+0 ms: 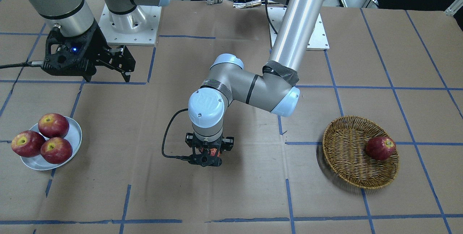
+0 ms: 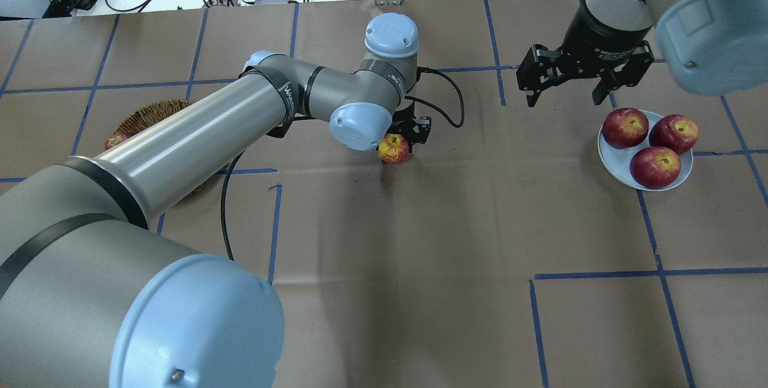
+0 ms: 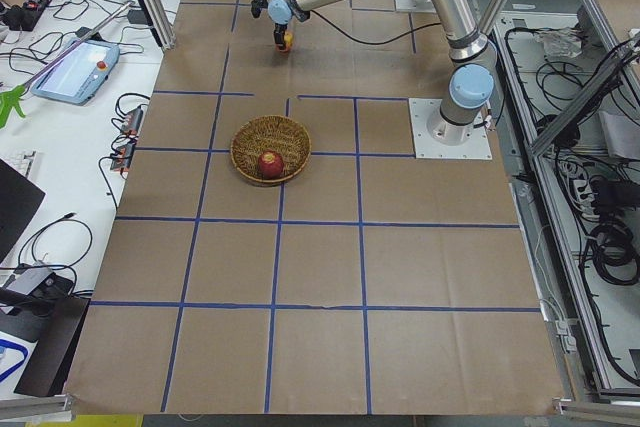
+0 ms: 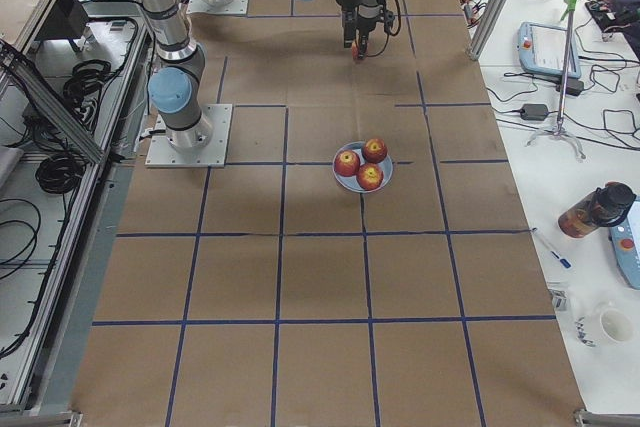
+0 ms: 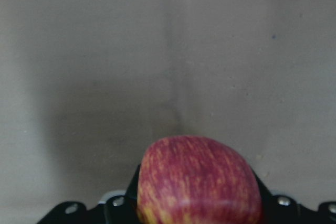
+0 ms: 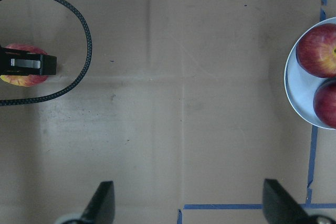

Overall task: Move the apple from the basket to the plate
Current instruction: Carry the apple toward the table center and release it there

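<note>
1. The apple, the streaky orange-red one with the yellow patch, is out of the basket. It's low at the middle of the table, roughly halfway between basket and plate. Can't tell if it's touching the paper.
2. The left gripper points straight down with its fingers opening to let go of the apple. The wrist view shows the fruit right between them.
3. So I'd call this the set-down step: pick done, apple being released.
4. Seen from behind the robot, the basket is far off to the left with one dark red apple in it. The plate is well off to the right.
5. That plate is already packed with three red apples, so there's hardly any bare rim. The next move is for the left gripper to finish letting go of the apple here and move away.
6. The right gripper hangs just beyond the plate, fingers spread wide and holding nothing. It looks placed for a hand-over, but that's my guess.
7. The table is covered in brown paper with a blue tape grid.
8. Around it are aluminium framing, cables, and side desks with a teach pendant.
</note>
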`<state>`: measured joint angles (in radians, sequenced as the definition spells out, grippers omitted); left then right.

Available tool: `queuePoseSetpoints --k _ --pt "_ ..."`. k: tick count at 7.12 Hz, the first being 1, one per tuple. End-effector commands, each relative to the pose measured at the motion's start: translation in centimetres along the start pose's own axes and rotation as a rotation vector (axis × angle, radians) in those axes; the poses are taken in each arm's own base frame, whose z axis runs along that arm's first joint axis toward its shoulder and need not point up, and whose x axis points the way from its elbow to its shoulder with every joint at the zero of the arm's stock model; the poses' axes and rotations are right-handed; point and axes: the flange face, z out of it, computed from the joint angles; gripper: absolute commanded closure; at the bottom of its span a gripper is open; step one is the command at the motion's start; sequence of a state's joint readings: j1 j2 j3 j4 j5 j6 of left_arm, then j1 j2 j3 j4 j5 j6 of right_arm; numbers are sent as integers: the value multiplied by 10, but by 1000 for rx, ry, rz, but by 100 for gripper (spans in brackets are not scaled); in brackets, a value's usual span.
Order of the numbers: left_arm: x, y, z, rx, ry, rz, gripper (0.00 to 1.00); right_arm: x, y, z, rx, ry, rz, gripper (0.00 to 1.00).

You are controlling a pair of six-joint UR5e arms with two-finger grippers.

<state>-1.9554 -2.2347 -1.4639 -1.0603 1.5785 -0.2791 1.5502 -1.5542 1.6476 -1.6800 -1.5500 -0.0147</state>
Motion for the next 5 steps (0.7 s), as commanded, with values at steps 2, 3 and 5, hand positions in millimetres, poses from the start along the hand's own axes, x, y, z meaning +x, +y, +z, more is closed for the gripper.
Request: queuePoseSetpoints --k 2,3,5 --pt "-28 4 -60 21 -9 -15 1 -1 -3 -5 13 -4 0 0" --pt "-72 4 -98 18 -7 -20 1 -2 -2 -10 27 4 0 0" --pt "-158 25 -174 -15 -16 35 1 -9 -3 -8 33 -3 -1 0"
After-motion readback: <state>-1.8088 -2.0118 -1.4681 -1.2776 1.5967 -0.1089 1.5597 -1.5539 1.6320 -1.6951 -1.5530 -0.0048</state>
